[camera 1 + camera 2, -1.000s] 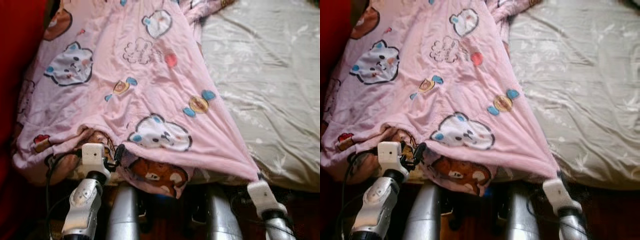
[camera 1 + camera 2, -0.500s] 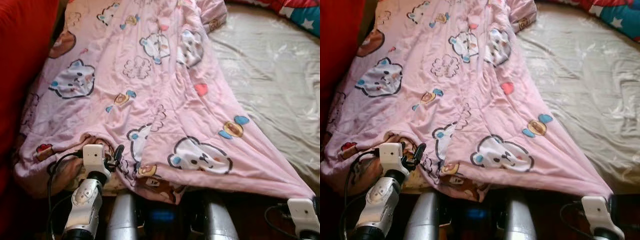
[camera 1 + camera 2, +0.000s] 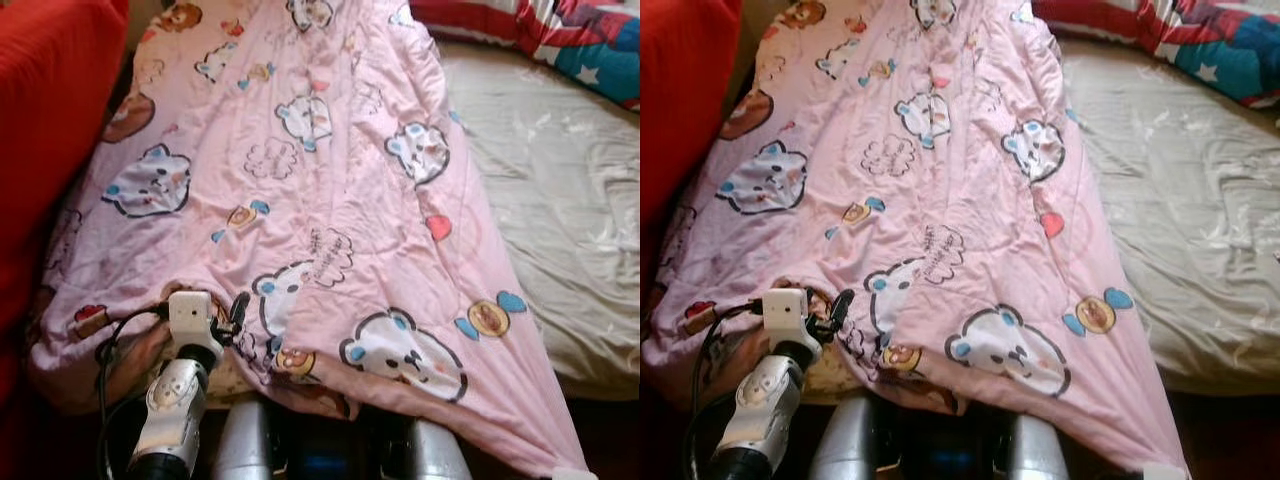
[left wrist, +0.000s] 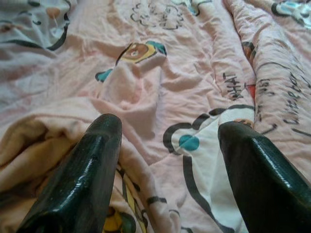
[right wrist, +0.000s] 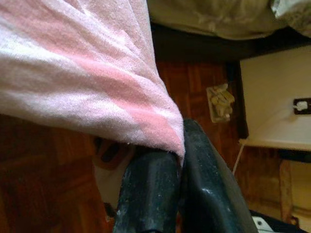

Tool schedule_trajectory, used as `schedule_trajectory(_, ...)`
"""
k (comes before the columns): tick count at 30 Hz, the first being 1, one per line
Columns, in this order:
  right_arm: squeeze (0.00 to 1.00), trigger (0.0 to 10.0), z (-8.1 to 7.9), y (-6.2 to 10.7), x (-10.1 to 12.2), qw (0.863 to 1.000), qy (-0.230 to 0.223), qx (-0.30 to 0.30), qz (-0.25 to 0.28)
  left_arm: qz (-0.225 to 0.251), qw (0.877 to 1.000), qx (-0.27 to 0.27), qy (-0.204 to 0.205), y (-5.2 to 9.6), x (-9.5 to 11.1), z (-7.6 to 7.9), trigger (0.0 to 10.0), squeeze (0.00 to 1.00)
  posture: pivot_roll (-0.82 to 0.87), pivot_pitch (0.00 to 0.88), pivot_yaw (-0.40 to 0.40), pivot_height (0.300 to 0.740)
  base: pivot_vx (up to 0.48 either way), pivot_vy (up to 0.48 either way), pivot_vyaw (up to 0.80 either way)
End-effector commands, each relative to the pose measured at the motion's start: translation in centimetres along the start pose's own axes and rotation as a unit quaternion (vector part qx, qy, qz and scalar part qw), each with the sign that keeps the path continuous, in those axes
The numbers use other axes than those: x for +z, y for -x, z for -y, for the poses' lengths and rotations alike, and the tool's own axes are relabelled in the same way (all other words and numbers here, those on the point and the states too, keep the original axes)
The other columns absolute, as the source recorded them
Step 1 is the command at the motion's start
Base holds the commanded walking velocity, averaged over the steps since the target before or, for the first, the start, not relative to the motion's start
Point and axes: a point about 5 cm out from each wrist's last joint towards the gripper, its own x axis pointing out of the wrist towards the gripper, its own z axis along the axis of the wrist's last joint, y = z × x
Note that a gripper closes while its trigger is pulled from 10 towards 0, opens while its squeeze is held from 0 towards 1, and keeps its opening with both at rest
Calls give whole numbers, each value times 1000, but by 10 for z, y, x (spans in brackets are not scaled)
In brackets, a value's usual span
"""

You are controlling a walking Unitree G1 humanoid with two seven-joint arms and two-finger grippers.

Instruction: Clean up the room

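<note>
Beige-sheeted bed [image 3: 560, 230] beside red upholstery [image 3: 45, 130], over wooden floor [image 5: 43, 194].

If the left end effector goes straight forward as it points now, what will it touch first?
Most likely the pink blanket. The left end effector is open at the near edge of the bed, with folds of the blanket rising directly between and ahead of its fingers. How far ahead is unclear.
</note>
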Motion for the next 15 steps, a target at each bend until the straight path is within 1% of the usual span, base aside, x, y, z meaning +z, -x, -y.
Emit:
schedule_trajectory(1, 0, 10000, 20, -1, -27, 998, 8, -32, -56, -14, 1000, 3, 0, 4, -8, -1, 10000, 0, 46, 209, -8, 622, 0, 0, 0)
schedule_trajectory(3, 0, 10000, 33, -6, -28, 997, 2, -52, -65, -15, 1000, 2, 1, 4, -9, -1, 10000, 0, 42, 211, -7, 622, 0, 0, 0)
schedule_trajectory(6, 0, 10000, 40, -10, -29, 996, -8, -56, -69, -16, 1000, 1, 2, 5, -9, 0, 10000, 0, 42, 211, -6, 622, 0, 0, 0)
schedule_trajectory(7, 0, 10000, 43, -15, -22, 998, -8, -53, -44, -16, 1000, 0, 2, 4, -10, 1, 10000, 0, 44, 215, -1, 622, 0, 0, 0)
schedule_trajectory(8, 0, 10000, 43, -15, -22, 998, -8, -53, -44, -16, 1000, 0, 2, 4, -10, 1, 10000, 0, 44, 215, -1, 622, 0, 0, 0)
schedule_trajectory(9, 0, 10000, 44, -21, -9, 999, 0, -43, -3, -16, 1000, -2, 2, 4, -10, 3, 10000, 0, 42, 221, 1, 622, 0, 0, 0)
schedule_trajectory(10, 0, 10000, 45, -24, 1, 999, 7, -36, 23, -15, 1000, -3, 3, 4, -10, 5, 10000, 0, 42, 221, 2, 622, 0, 0, 0)
schedule_trajectory(11, 0, 10000, 46, -27, 8, 999, 12, -36, 38, -16, 1000, -5, 2, 4, -10, 5, 10000, 0, 42, 222, 2, 622, 0, 0, 0)
schedule_trajectory(14, 0, 10000, 51, -34, 22, 997, 20, -45, 61, -17, 1000, -6, 1, 5, -11, 5, 10000, 0, 41, 226, 4, 622, 0, 0, 0)
schedule_trajectory(15, 0, 10000, 56, -38, 27, 996, 34, -56, 60, -18, 1000, -7, 0, 6, -12, 5, 10000, 0, 48, 232, 3, 622, 0, 0, 0)
